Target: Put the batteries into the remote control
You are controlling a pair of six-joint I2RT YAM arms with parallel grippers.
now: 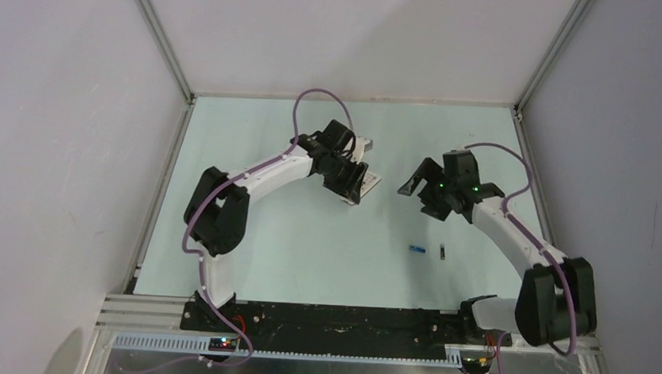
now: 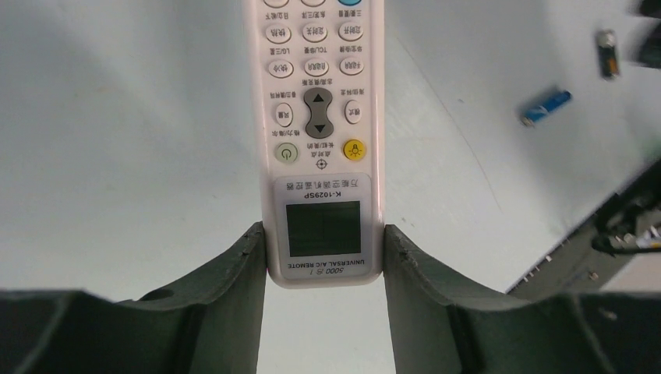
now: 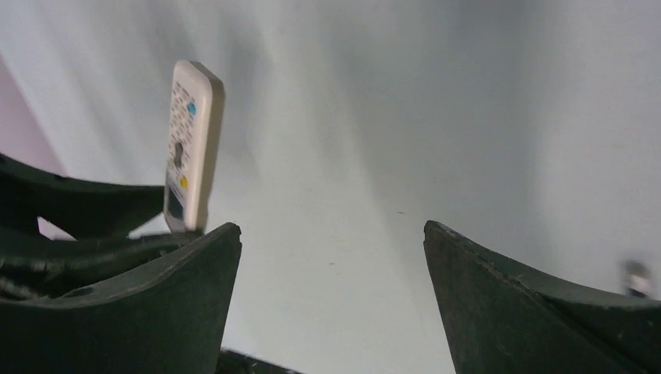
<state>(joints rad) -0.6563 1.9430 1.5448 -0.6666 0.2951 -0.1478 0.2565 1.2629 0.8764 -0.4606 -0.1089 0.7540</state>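
Of the two grippers, the left gripper (image 2: 323,261) is clamped on the one remote control (image 2: 319,117), its dark fingers (image 2: 242,269) pressing both long sides at the display end, buttoned face toward the wrist camera. Seen from the right wrist, the remote control (image 3: 187,148) rises steeply out of those fingers above the counter. The right gripper (image 3: 331,265) is spread wide with nothing between its fingers and faces the remote control across a gap. In the top view the left gripper (image 1: 353,184) and right gripper (image 1: 414,184) sit near each other in the far middle of the pale counter (image 1: 308,253). Two batteries lie loose on the counter, nearer the arm bases and right of centre: one blue battery (image 1: 418,250) and one dark battery (image 1: 443,253), just beside each other but not touching, the blue battery lying crosswise and the dark battery pointing away from the bases. Both show in the left wrist view too, the blue battery (image 2: 546,107) and the dark battery (image 2: 608,53). Bare counter spreads between the two arms and around the batteries. Walls close in the left, right and far edges, and a black base strip (image 1: 347,320) runs along the near edge.
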